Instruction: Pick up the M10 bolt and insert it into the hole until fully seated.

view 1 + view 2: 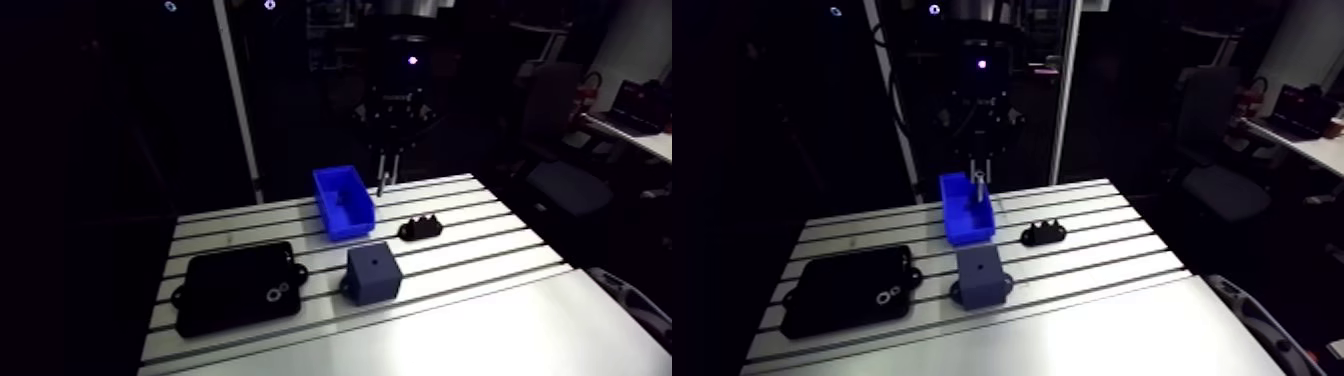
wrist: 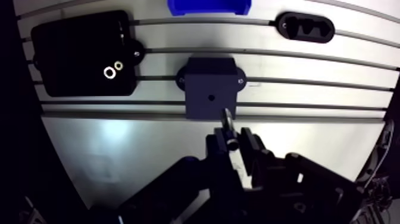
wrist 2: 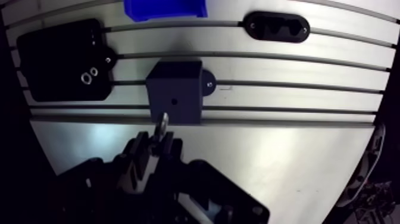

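A dark blue block (image 1: 374, 272) with a small hole (image 2: 211, 96) in its top face is fixed on the slotted table (image 1: 470, 250). In the wrist view my gripper (image 2: 233, 140) is shut on a metal bolt (image 2: 228, 118). The bolt's end sticks out past the fingertips and overlaps the block's near edge in that view. The arm view shows the gripper (image 1: 385, 168) hanging well above the table's far side, beside the blue bin (image 1: 343, 200), with the bolt (image 1: 381, 184) pointing down.
A black tray (image 1: 237, 285) with two washers (image 2: 113, 69) lies to the left of the block. A small black holder (image 1: 423, 228) sits to the right of the bin. A smooth plate (image 1: 480, 330) covers the table's near part.
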`<state>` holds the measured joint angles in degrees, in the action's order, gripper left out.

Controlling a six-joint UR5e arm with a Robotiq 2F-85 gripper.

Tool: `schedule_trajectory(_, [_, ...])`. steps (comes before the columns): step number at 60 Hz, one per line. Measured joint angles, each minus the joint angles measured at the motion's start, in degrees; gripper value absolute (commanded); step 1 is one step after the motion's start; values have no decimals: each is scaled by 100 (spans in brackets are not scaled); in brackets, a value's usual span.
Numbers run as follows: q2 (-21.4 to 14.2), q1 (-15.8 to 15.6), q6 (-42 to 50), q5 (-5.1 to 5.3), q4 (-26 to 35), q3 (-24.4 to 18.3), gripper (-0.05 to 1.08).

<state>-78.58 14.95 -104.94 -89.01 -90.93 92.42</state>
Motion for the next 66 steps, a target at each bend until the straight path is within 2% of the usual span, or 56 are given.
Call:
schedule_trajectory(23, [48, -285, 58, -93, -41, 234, 108])
schedule_trajectory(48, [27, -388, 65, -453, -100, 434, 108])
schedule_trajectory(57, [30, -400, 62, -513, -160, 465, 108])
schedule_trajectory(66, [43, -408, 63, -519, -202, 496, 108])
